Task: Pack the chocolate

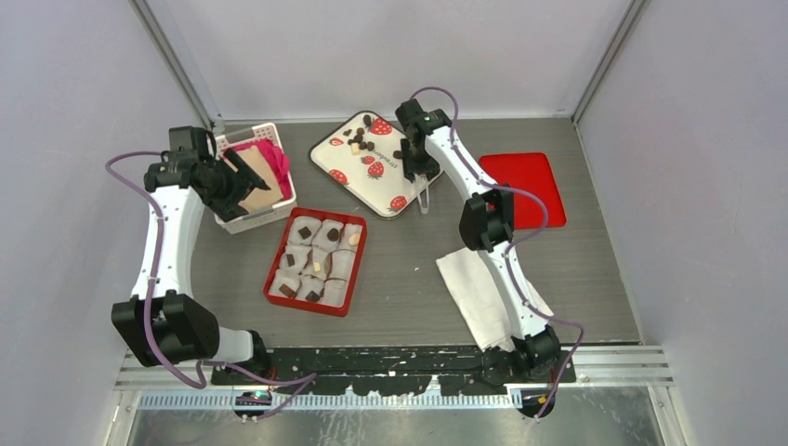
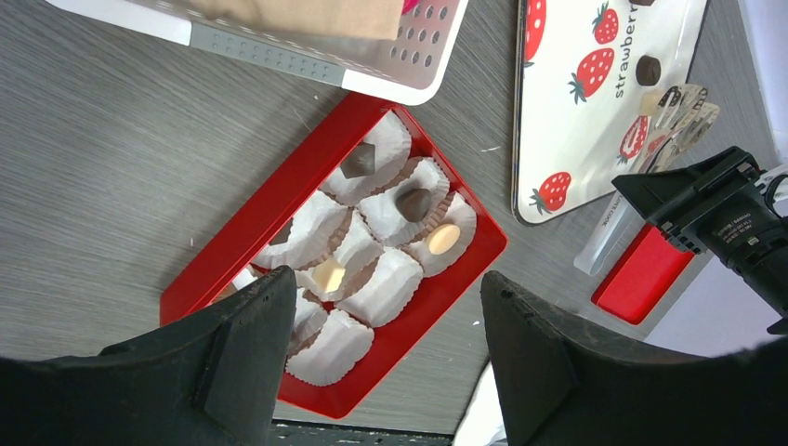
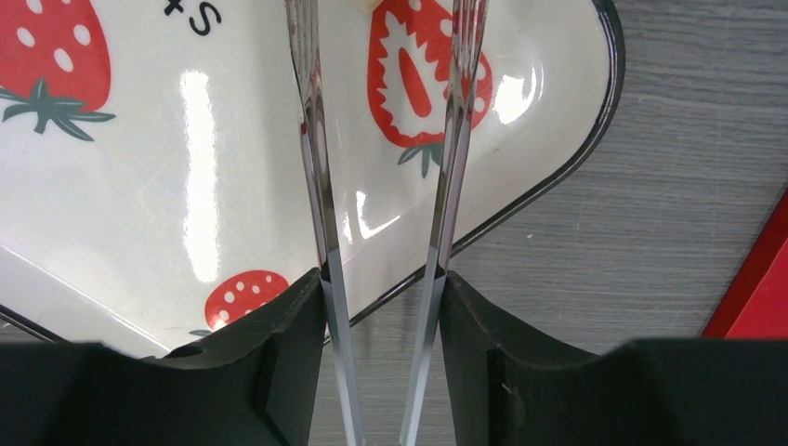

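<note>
Two arms stood at my table. At left, the left gripper (image 2: 386,279) hung near the white basket (image 2: 409,56), jaws apart and empty. At centre, the red box (image 2: 269,200) held paper cups (image 2: 339,344), several carrying chocolate (image 2: 414,203). At right, the right gripper (image 3: 381,279) clasped metal tongs (image 3: 314,186) over the strawberry tray (image 3: 121,214), where more pieces lay, perhaps one by the tips.

Loose chocolate (image 1: 358,139) on tray (image 1: 362,188), box (image 1: 279,255) before it, basket (image 1: 260,221) left of tray
</note>
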